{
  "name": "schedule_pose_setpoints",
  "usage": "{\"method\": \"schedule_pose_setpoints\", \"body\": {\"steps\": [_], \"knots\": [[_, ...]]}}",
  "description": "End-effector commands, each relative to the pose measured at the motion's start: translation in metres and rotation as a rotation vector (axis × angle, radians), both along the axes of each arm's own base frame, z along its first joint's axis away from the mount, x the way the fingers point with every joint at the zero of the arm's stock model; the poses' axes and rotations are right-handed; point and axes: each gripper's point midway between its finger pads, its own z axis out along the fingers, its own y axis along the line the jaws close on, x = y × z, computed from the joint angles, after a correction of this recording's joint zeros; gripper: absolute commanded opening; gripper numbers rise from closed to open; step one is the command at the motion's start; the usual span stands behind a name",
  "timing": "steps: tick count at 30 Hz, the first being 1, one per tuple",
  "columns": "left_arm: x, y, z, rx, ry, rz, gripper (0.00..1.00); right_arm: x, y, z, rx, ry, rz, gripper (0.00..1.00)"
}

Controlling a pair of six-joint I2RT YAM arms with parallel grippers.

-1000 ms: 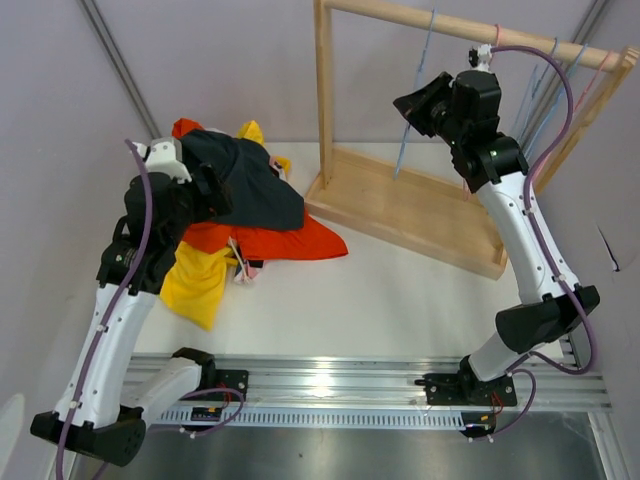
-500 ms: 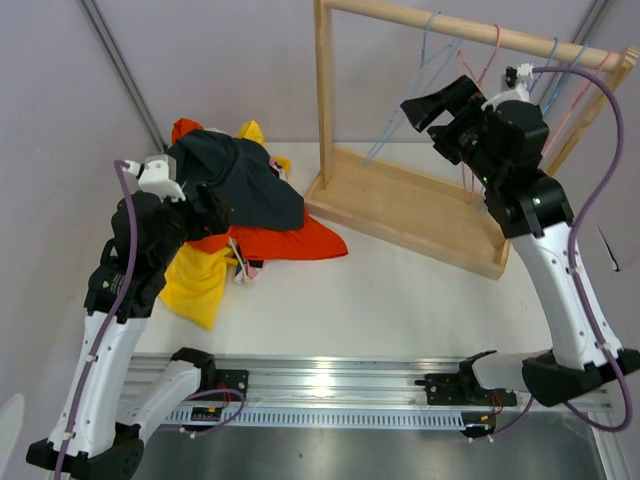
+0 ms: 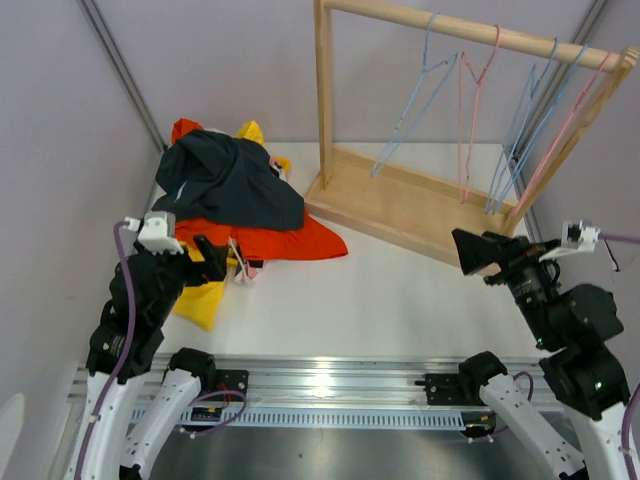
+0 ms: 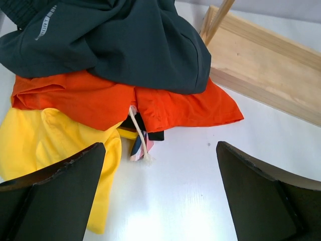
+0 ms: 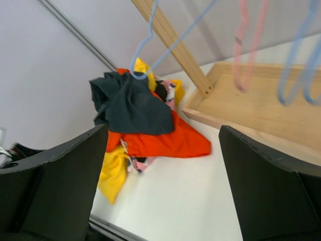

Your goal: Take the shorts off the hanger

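The shorts lie in a heap at the table's back left: a dark slate grey pair [image 3: 235,180] on top, orange-red [image 3: 290,240] under it, yellow [image 3: 200,290] at the front. A pink printed edge [image 4: 138,148] and a bit of black [image 4: 153,134] peek out below. The hangers [image 3: 470,110] dangle bare from the rack's rail. My left gripper [image 3: 213,262] is open, just in front of the heap and touching nothing. My right gripper [image 3: 475,255] is open and empty at the near right, in front of the rack.
The wooden rack [image 3: 400,205] stands at the back right, its flat base [image 4: 266,65] next to the heap. Blue hangers [image 5: 150,30] and two pink ones [image 5: 248,45] hang from its rail. Bare white table lies between the two grippers.
The right arm dropped from the rack's rail to the near right, and its jaws now stand open. The left arm pulled back from the heap toward the near edge.
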Motion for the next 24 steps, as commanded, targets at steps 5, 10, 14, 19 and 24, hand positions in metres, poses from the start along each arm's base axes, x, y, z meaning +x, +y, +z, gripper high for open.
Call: {"method": "schedule_pose_setpoints", "body": {"steps": [5,10,14,19,24], "knots": [[-0.015,0.026,0.014,-0.029,-0.129,0.134,0.99,-0.023,-0.035,-0.065,-0.047,-0.003,-0.118,0.99],[-0.019,0.037,0.014,-0.049,-0.175,0.202,0.99,-0.030,-0.045,-0.101,-0.033,0.025,-0.152,0.99],[-0.026,0.046,0.016,-0.054,-0.193,0.244,0.99,-0.026,-0.045,-0.106,-0.039,0.065,-0.166,1.00],[-0.024,0.051,0.011,-0.045,-0.168,0.276,0.99,-0.032,-0.047,-0.086,-0.101,0.042,-0.155,0.99],[-0.021,0.053,0.007,-0.038,-0.149,0.294,0.99,-0.030,-0.059,-0.098,-0.163,0.051,-0.208,1.00]]}}
